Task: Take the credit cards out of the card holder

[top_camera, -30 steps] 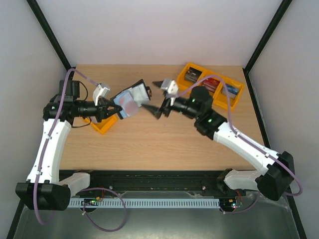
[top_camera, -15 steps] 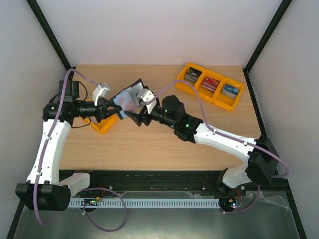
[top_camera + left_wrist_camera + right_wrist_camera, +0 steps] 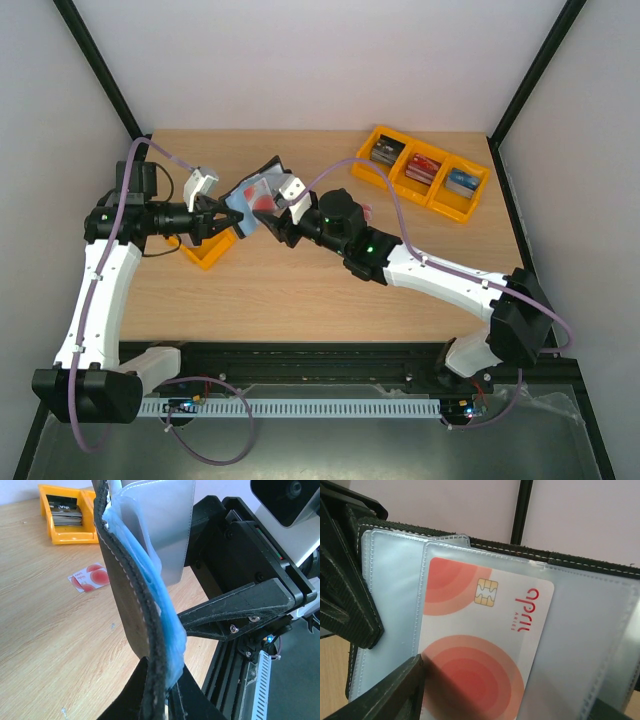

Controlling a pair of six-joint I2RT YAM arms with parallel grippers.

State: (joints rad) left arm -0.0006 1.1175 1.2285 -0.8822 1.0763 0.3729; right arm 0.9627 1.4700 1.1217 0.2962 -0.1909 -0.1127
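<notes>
My left gripper (image 3: pixel 228 222) (image 3: pixel 162 672) is shut on the lower edge of the black card holder (image 3: pixel 258 190) (image 3: pixel 135 610), holding it open and upright above the table. Its grey-blue clear pockets (image 3: pixel 390 605) face my right gripper (image 3: pixel 268 225) (image 3: pixel 515 690). A pale credit card (image 3: pixel 480 645) with red rings and a chip sits in the front pocket. The right gripper's jaws are open; its left finger (image 3: pixel 385 695) touches the card's lower left corner, and the other finger barely shows at the lower right. Another credit card (image 3: pixel 89 577) lies flat on the table.
A yellow three-compartment tray (image 3: pixel 425 170) with stacks of dark, red and blue cards stands at the back right. A small yellow tray (image 3: pixel 205 250) sits under my left wrist. The black frame rail (image 3: pixel 320 355) runs along the table's near edge.
My right arm has swung left from near the yellow trays up to the card holder, and its jaws have narrowed. The left arm has kept the holder still.
</notes>
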